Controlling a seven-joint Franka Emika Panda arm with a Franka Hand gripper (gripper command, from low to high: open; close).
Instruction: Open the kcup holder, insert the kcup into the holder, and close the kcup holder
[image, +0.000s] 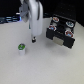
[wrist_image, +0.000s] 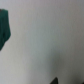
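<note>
A white table (image: 30, 70) is seen in the exterior view. The kcup (image: 21, 48) is stood on it, toward the exterior view's left. It is a small white pod with a round green top. It is upright and nothing is touching it.

The kcup holder (image: 60, 32) is set on the table toward the exterior view's right, well apart from the kcup. It is a black box, much bigger than the pod. A drawer seems to be pulled out from it. Round pods with pale and dark tops are seen lying in a tray at the top. A pale strip is seen along the low front edge. The picture is too blurry for more to be told.

The white arm is reached down between the two things. The gripper (image: 33, 40) is held just above the table, nearer to the kcup than to the holder. Nothing is seen in it. It cannot be told whether the fingers are apart or together, because the tip is small and dark.

In the wrist view, mostly pale grey table is shown. A dark green shape (wrist_image: 4, 27) is seen at one edge. It is too blurry to be named.
</note>
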